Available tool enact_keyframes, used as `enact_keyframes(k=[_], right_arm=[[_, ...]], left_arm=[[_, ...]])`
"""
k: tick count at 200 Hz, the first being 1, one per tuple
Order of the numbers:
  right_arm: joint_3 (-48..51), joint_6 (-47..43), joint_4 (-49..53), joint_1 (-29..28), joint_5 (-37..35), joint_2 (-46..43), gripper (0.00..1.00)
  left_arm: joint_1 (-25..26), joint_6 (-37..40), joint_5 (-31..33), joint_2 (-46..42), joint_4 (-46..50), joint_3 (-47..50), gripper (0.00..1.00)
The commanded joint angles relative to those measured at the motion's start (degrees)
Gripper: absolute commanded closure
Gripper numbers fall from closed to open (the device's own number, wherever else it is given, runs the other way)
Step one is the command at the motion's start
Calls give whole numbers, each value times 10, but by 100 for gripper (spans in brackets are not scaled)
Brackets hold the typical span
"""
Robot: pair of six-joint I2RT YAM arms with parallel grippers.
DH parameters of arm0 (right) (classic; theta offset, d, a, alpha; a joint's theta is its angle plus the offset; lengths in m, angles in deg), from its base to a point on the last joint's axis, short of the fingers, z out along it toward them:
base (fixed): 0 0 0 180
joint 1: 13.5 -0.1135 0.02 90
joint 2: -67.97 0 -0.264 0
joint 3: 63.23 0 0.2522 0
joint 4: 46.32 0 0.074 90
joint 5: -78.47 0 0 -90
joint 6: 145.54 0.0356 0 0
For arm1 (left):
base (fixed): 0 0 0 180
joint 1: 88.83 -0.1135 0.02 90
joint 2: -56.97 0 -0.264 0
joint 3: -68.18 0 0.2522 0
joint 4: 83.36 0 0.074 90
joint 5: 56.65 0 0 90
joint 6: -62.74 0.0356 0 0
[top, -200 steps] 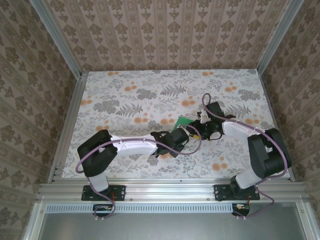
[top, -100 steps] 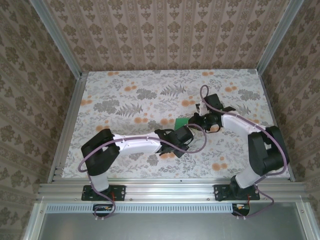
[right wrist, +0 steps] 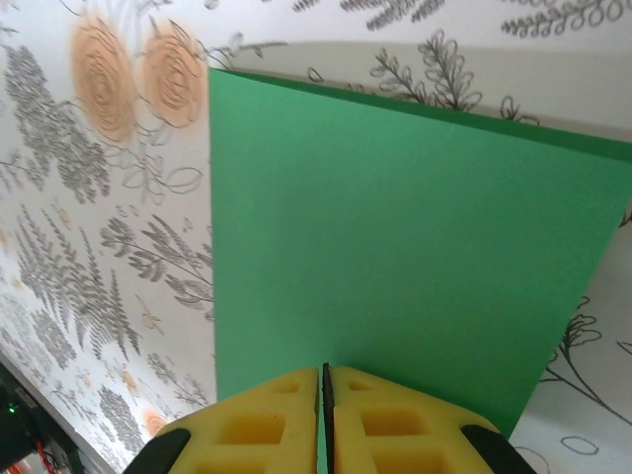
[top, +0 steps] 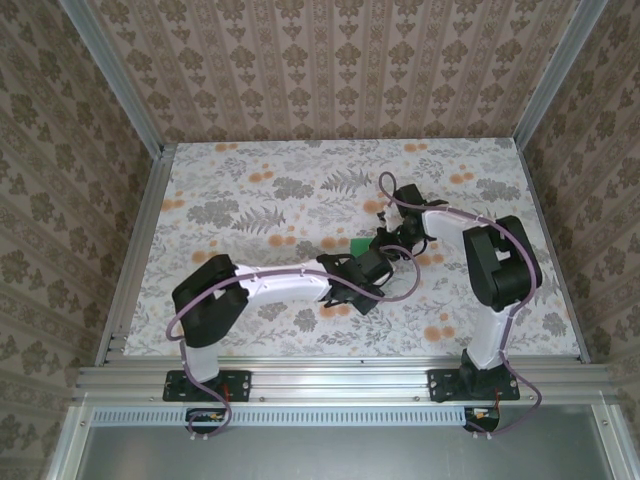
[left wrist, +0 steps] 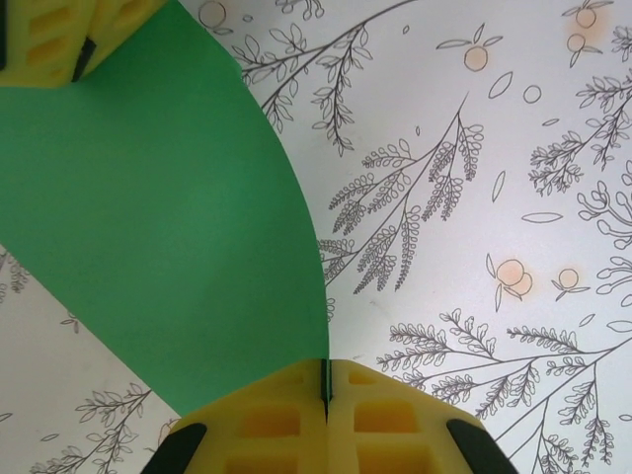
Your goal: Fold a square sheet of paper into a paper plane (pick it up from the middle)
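Sheet of paper [top: 361,243]: bright green, plain, at the middle of the bench [top: 250,190], between the two arms' tips. From the left wrist [left wrist: 148,217], bowed in a smooth curve with no crease visible, floral bench cover to its right and below its lower left edge. From the right wrist [right wrist: 395,247], a flat green field with two straight edges meeting at a sharp corner in the upper left; far edge casting a shadow on the cover, so apparently raised a little there. Left gripper [top: 377,262]: reaching in from the near left; from its own wrist [left wrist: 326,380], yellow pads pressed together with only a dark seam between, pinching the sheet at its near tip. Right gripper [top: 385,240]: coming in from the far right, arm bent back over the bench; from its own wrist [right wrist: 323,390], pads likewise closed to a thin seam, clamped on the near edge of the sheet. Right gripper's yellow fingers [left wrist: 44,39] also in the upper left corner of the left wrist view, closed on the opposite edge of the sheet. Bench cover: white with grey ferns and orange flowers. Walls [top: 330,70]: brown patterned paper in an aluminium frame.
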Motion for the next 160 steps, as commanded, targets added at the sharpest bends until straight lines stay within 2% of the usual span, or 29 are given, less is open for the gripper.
enact_keyframes(k=[1, 63, 160], right_arm=[[-23, -37, 49, -5, -17, 22, 89], [-51, -71, 84, -20, -56, 58, 89], [-69, -89, 104, -22, -51, 68, 89]], left_arm=[[-15, 10, -31, 9, 13, -16, 100], [-55, 22, -97, 21, 9, -23, 100], [-102, 43, -128, 36, 15, -33, 100]])
